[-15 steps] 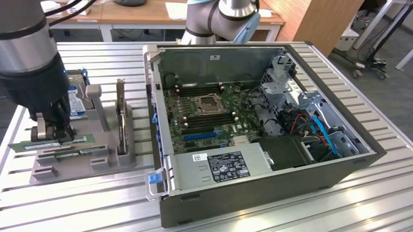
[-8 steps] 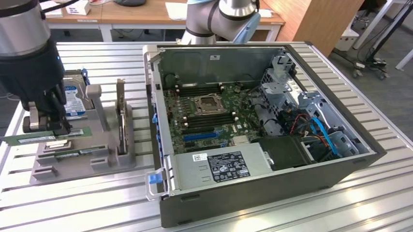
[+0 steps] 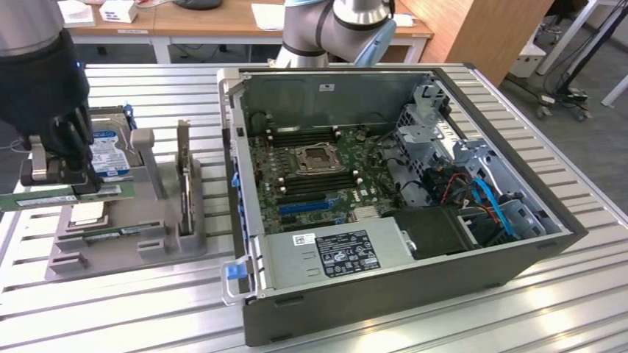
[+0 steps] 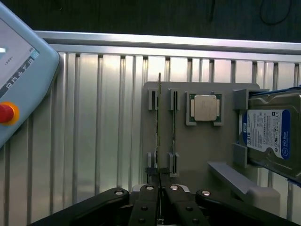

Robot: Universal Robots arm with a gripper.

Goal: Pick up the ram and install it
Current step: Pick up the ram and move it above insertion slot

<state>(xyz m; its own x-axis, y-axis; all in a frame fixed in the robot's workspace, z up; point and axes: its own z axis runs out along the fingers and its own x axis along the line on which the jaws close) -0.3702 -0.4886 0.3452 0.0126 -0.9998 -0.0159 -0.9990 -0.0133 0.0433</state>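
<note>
Ram (image 3: 29,200) is clamped between the 2 fingers of the gripper (image 3: 61,184), which are closed tight on its thin faces. In the exterior view the green stick lies level and lengthwise, sticking out of the gripper on both sides, at that view's left, over the near part of the grey parts holder (image 3: 147,243). It looks raised off the holder, though how far clear I cannot tell.

The wrist view looks along the fingers at the ram (image 4: 159,122) edge-on: a thin line running away from the gripper (image 4: 160,186) across the holder (image 4: 197,155), in line with 1 pair of slot blocks. Just beside it, a 2nd memory stick (image 4: 174,127) sits in the neighbouring pair of slots.

Also in the holder are a processor (image 4: 205,107) lying flat in its square recess, a hard drive (image 4: 268,132) with a blue-white label, and, in the exterior view, a dark expansion card (image 3: 184,173) standing on edge.

The open computer case (image 3: 549,243) lies on its side on the slatted aluminium table (image 3: 118,309), just beside the holder toward the exterior view's right, with its motherboard (image 3: 294,187) and empty processor socket (image 3: 319,158) facing up, well apart from the gripper. A teach pendant (image 4: 19,70) with a red button (image 4: 4,113) shows in the wrist view.
</note>
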